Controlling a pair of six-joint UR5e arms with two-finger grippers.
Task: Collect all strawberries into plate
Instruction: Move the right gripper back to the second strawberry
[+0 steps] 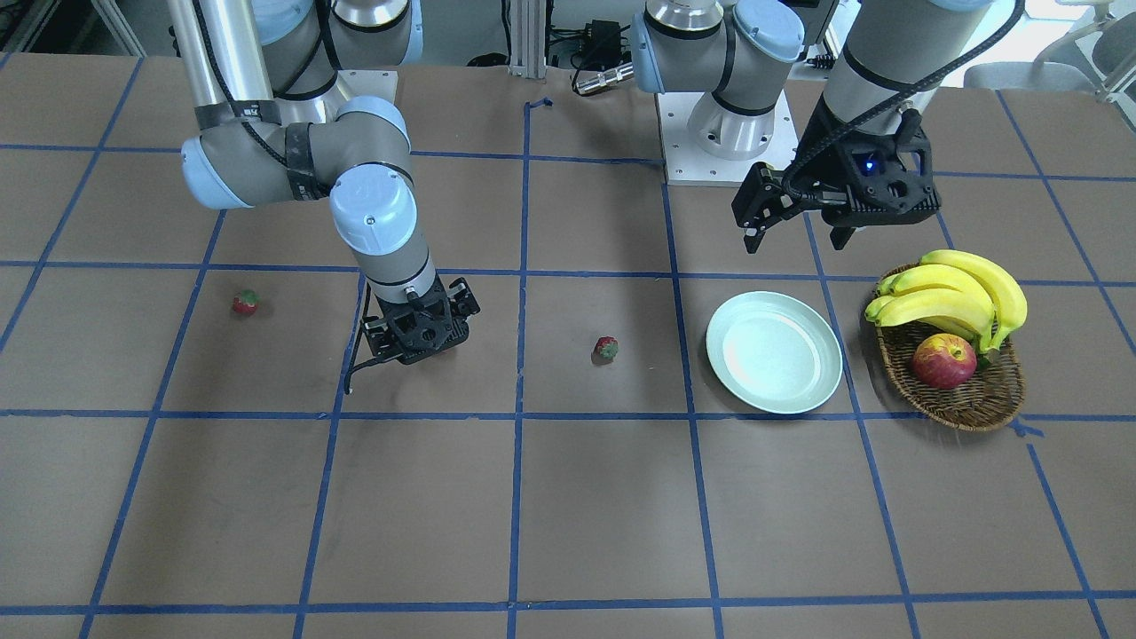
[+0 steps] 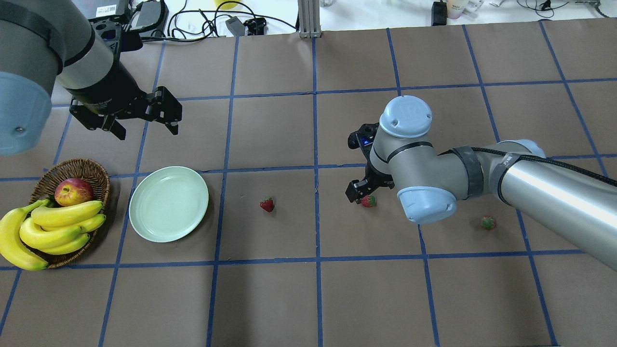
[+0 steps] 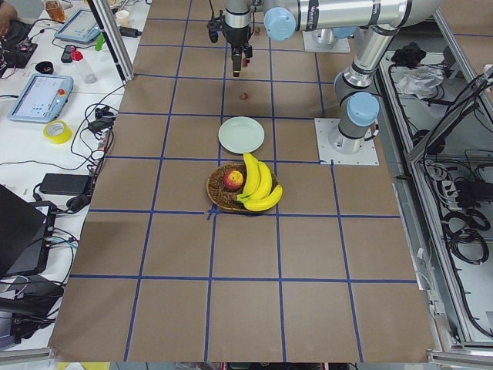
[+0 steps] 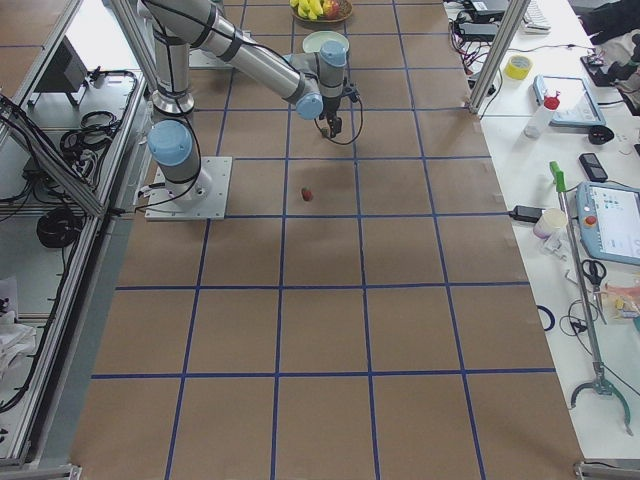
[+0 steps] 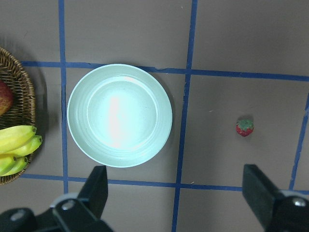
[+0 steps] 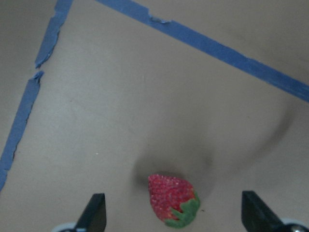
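Three strawberries lie on the brown table. One strawberry [image 2: 368,201] sits between the fingers of my right gripper [image 2: 361,193], which is lowered to the table and open; in the right wrist view this strawberry [image 6: 172,199] touches neither finger [image 6: 94,212]. A second strawberry [image 2: 267,205] lies in the middle, right of the plate. The third strawberry [image 2: 488,222] lies further right, under my right forearm. The mint-green plate [image 2: 168,203] has nothing on it. My left gripper [image 2: 144,115] hovers open behind the plate and holds nothing.
A wicker basket [image 2: 91,168] with bananas [image 2: 58,224] and an apple [image 2: 73,191] stands just left of the plate. Blue tape lines grid the table. Cables and devices lie along the far edge.
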